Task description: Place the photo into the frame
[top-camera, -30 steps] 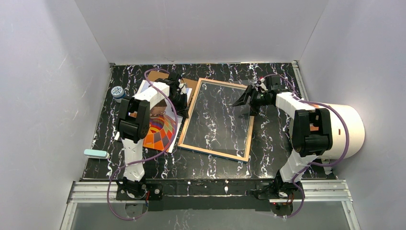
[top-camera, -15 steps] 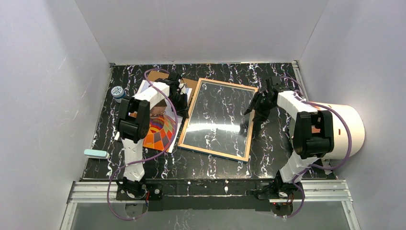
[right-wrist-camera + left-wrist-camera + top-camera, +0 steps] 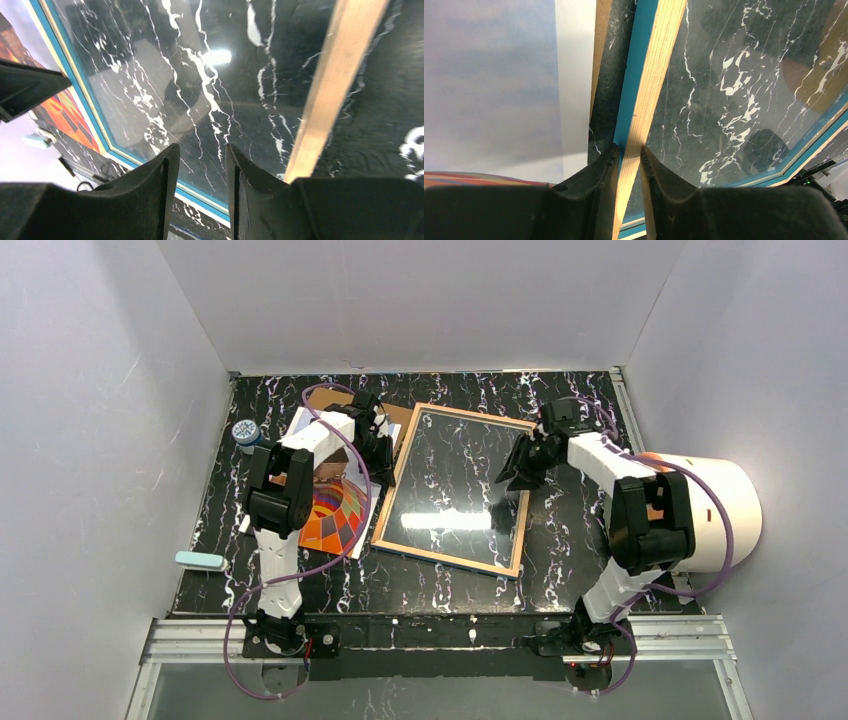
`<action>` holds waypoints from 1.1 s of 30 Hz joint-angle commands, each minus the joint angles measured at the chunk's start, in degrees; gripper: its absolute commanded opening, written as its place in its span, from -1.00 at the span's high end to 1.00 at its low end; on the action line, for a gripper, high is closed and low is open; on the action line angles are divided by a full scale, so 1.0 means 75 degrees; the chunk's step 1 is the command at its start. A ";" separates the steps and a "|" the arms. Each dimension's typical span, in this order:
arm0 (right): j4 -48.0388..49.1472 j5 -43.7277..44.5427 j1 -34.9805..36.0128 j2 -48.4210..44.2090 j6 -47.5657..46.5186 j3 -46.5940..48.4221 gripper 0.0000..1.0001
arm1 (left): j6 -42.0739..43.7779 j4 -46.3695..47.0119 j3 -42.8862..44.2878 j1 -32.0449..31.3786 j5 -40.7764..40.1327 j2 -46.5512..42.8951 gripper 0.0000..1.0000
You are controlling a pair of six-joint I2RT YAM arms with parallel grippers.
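The frame [image 3: 447, 558] is laid back-up in the middle of the desk [image 3: 560, 540], presumably so the photo [image 3: 335, 520] can be dropped onto the glass. Its left rail is clamped between the closed jaws of the left gripper [image 3: 629, 152], judged to be steadying or tilting it. The right gripper [image 3: 201, 150] is held over the glass just inside the right rail, jaws narrowly parted, nothing between them. The photo lies left of the frame, largely hidden under the left arm. Whether the clamped edge is lifted cannot be told; the right rail is blurred.
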 commanded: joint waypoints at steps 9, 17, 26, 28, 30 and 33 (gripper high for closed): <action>-0.0151 0.0648 0.0223 0.0738 0.0130 -0.0225 0.06 | -0.0129 0.0083 -0.0498 -0.0045 0.0466 -0.0348 0.73; -0.0392 0.0830 0.0227 0.0430 0.0004 0.0362 0.03 | -0.0454 0.0462 -0.0981 -0.0156 0.1242 -0.0594 0.77; 0.0843 -0.0277 0.0442 -0.0224 0.0438 0.0617 -0.01 | -0.0251 -0.0334 -0.0115 -0.0147 -0.0351 -0.1273 0.46; 0.1129 -0.0328 0.0598 -0.0233 0.0780 0.0784 0.00 | 0.0209 -0.1176 0.1092 -0.0099 -0.1217 -0.1256 0.18; 0.1310 -0.0329 0.0774 -0.0143 0.1110 0.1044 0.00 | 0.0510 -0.1766 0.2210 -0.0037 -0.2011 -0.1203 -0.10; 0.1741 -0.0322 0.1081 0.0099 0.1740 0.1381 -0.02 | 0.0527 -0.1922 0.2910 0.0229 -0.2608 -0.1250 -0.36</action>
